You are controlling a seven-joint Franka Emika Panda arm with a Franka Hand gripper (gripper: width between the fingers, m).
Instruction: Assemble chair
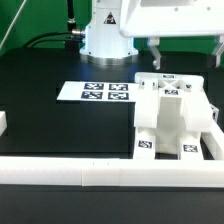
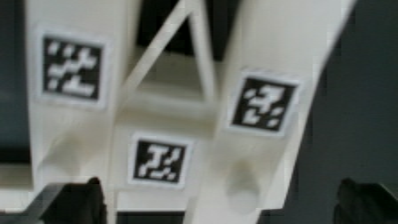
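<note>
On blk table (image 1: 60,130), chair (image 1: 175,115) sits by white rail (image 1: 60,171) w/ claw (image 1: 187,60) released above.

Pincer (image 1: 188,58) spread wide, pointing down, holding nothing.

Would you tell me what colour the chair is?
White, with small black-and-white square tags; the chair shows best in the exterior view.

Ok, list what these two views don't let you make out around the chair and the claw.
- Exterior view: the chair's far side is hidden behind its own near parts, and its joints are too small to judge.
- Exterior view: the arm above the claw is cut off by the top edge.
- Wrist view: most of the chair is cut off by the edges, and the tags are blurred.
- Exterior view: the marker board's patterns are too small.
</note>
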